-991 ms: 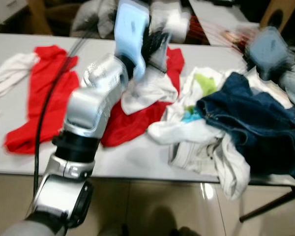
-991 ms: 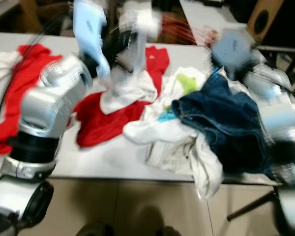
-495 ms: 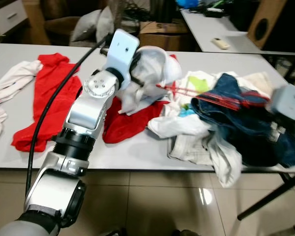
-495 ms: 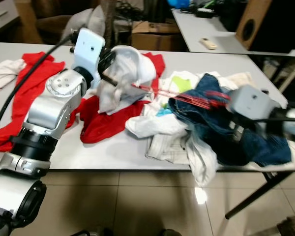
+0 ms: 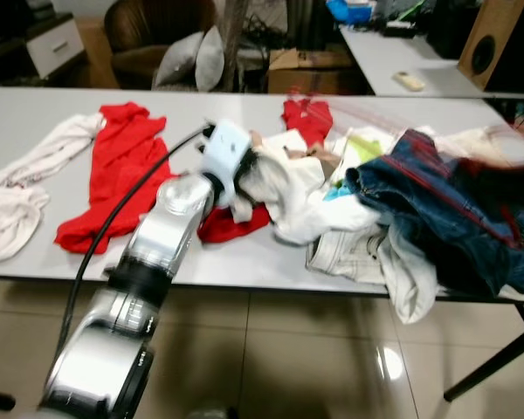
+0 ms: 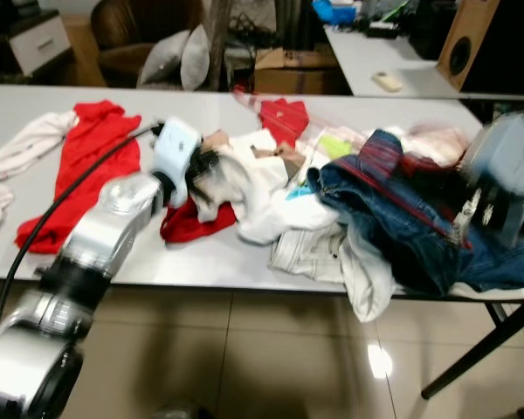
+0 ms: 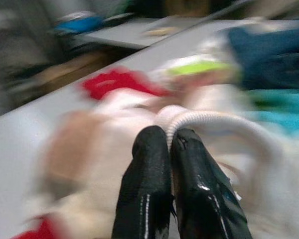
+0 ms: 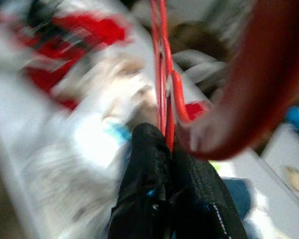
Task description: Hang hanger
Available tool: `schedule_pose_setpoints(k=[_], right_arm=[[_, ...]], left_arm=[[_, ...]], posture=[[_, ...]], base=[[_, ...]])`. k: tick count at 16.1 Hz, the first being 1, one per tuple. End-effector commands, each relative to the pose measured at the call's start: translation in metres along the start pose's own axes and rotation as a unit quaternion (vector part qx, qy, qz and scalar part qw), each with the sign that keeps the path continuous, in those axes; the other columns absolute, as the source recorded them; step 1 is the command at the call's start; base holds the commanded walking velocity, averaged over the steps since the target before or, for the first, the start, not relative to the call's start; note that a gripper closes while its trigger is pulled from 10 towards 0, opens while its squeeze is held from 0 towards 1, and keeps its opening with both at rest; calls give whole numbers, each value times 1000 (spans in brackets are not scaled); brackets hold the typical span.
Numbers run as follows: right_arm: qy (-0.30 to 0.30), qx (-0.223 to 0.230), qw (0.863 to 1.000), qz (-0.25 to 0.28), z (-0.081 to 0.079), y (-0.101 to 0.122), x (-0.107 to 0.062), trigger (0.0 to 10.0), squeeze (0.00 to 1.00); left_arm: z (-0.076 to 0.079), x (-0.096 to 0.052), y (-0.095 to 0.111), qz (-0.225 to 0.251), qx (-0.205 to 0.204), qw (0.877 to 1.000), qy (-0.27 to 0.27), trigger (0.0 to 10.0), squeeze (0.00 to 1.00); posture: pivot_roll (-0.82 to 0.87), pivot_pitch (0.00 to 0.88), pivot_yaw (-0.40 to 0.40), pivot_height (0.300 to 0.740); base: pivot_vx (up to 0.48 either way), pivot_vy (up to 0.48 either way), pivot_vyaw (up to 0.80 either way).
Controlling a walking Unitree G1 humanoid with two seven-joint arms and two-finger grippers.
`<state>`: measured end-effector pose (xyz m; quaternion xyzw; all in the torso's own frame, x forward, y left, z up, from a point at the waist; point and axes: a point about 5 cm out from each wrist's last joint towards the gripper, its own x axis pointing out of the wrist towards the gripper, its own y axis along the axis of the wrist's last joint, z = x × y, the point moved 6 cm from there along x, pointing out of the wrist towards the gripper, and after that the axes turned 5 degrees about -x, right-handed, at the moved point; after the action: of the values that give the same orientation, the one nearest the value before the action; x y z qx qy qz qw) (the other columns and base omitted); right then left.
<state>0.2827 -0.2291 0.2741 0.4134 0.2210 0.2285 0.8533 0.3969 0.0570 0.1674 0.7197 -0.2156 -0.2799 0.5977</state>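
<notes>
Two grippers engaged. Left gripper [image 7: 168, 142], frame centre above grey table [image 5: 35, 118], clamped on white garment [image 5: 284, 179] by its ribbed edge. Right gripper [image 8: 159, 144], at right frame edge over jeans [image 5: 437, 209], closed around red hanger [image 8: 162, 74]. Heavy motion blur.

shirt [image 5: 113, 179] left on table [image 5: 35, 105] — jeans [image 5: 445, 209] right | chair [image 5: 153, 39] behind

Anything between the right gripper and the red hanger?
Nothing visible. The right gripper is already shut on the thin red wire hanger; its black fingers pinch the wire directly. The left gripper is shut on the white garment.
</notes>
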Motion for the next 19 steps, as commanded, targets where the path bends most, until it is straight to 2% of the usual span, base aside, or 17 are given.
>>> schedule_pose_setpoints(k=[1, 2, 3, 5, 7, 8, 9, 10, 12, 13, 14, 15, 16, 17, 19], right_arm=[[-35, -1, 999, 17, 6, 14, 1, 10000, 0], [-47, 13, 999, 22, 4, 14, 4, 10000, 0], [-70, 36, 997, 24, 0, 12, 11, 10000, 0], [-112, 93, 989, 33, -8, 6, 26, 10000, 0], [-142, 131, 980, 45, -12, 11, 36, 10000, 0], [-156, 148, 975, 50, -13, 13, 40, 10000, 0], [-165, 159, 972, 52, -13, 14, 41, 10000, 0], [-180, 189, 963, 65, -14, 16, 46, 10000, 0], [-210, 225, 948, 82, -17, 22, 54, 10000, 0], [-212, 229, 946, 88, -20, 26, 56, 10000, 0], [-213, 233, 944, 95, -27, 35, 61, 10000, 0], [-219, 240, 941, 98, -31, 40, 65, 10000, 0], [-222, 244, 939, 101, -36, 46, 69, 10000, 0], [-223, 255, 934, 110, -40, 52, 72, 10000, 0], [-226, 277, 925, 127, -47, 60, 76, 10000, 0]], left_arm=[[15, -6, 13, 10, 8, 999, -50, 10000, 1000], [18, -13, 12, 4, 12, 998, -62, 10000, 1000], [19, -29, 11, -6, 16, 997, -78, 10000, 1000], [26, -71, 20, -20, 36, 990, -135, 10000, 1000], [27, -107, 33, -26, 21, 985, -171, 10000, 1000], [27, -118, 41, -13, 6, 984, -179, 10000, 1000], [26, -122, 46, -1, -7, 984, -178, 10000, 1000], [21, -127, 55, 24, -26, 987, -154, 10000, 1000], [-3, -123, 69, 74, -24, 996, -33, 10000, 996], [-11, -122, 69, 73, -29, 997, 2, 10000, 898], [-22, -121, 70, 84, -29, 995, 54, 10000, 271], [-30, -120, 68, 92, -38, 990, 98, 10000, 102], [-34, -117, 65, 90, -35, 987, 130, 10000, 0], [-34, -113, 60, 80, -18, 985, 149, 10000, 0], [-40, -106, 46, 53, -22, 979, 196, 10000, 0]], posture=[[-33, 14, 15, 740], [-28, 19, 14, 740], [-19, 28, 14, 740], [-11, 34, 13, 740], [-1, 37, 1, 740], [9, 39, -3, 740], [9, 39, -3, 740], [20, 41, -5, 740], [24, 48, 1, 740], [22, 51, 5, 740], [19, 52, 4, 740], [23, 52, -1, 740], [21, 51, -4, 740], [19, 50, -6, 740], [14, 48, 1, 740]], base=[[0, 0, 0], [0, 0, 0], [0, 0, 0], [0, 0, 0], [0, 0, 0], [0, 0, 0], [0, 0, 0], [0, 0, 0], [0, 0, 0], [0, 0, 0], [0, 0, 0], [0, 0, 0], [0, 0, 0], [0, 330, 0], [0, 396, 0]])
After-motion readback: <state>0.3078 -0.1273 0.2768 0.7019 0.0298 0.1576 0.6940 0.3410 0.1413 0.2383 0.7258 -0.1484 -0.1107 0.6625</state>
